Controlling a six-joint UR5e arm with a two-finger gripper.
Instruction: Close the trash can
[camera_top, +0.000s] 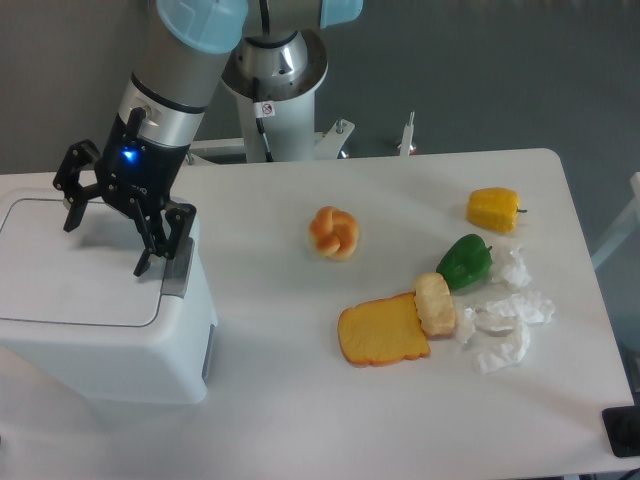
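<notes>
The trash can is seen at the left end of the counter, its flat lid lying down and the grey latch tab at its right edge. The hand is held over the lid with its fingers spread apart and nothing between them. A bun, toast slice, green pepper, yellow pepper and crumpled tissue are scattered well to the right.

The trash can runs off the left edge, and the arm's upper part is cropped above.
</notes>
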